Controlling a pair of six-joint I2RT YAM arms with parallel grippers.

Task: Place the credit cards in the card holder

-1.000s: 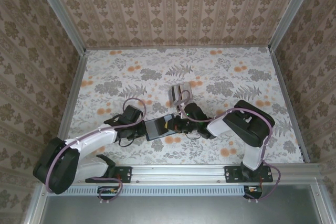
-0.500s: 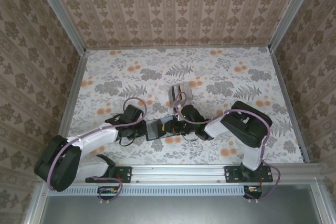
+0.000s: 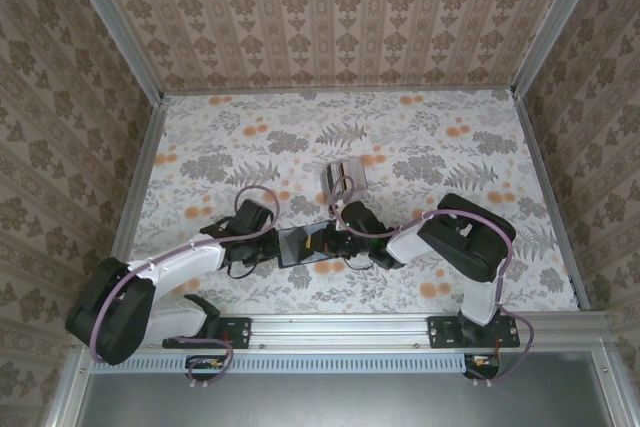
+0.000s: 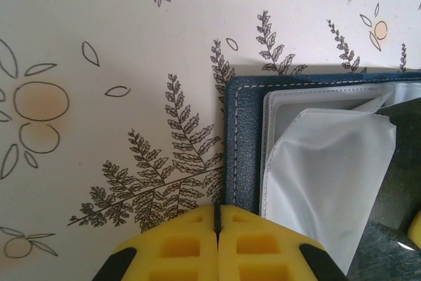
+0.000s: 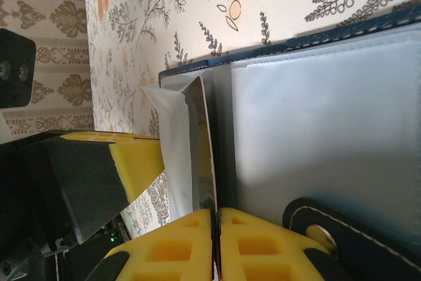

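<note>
Broad tabletop (image 3: 430, 137) beyond card holder (image 3: 296, 245)

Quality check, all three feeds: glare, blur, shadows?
Top external: even soft light, no hard shadows; the card holder reads small and dark. Left wrist: table print and holder stitching sharp, soft shadow along the holder's upper edge, mild sheen on the clear sleeve. Right wrist: sleeves flat grey-white; the credit card in the right gripper is edge-on, a thin stripe.

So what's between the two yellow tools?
A lifted clear sleeve of the open card holder lies between the left tool and the right tool; the right wrist view shows it.
</note>
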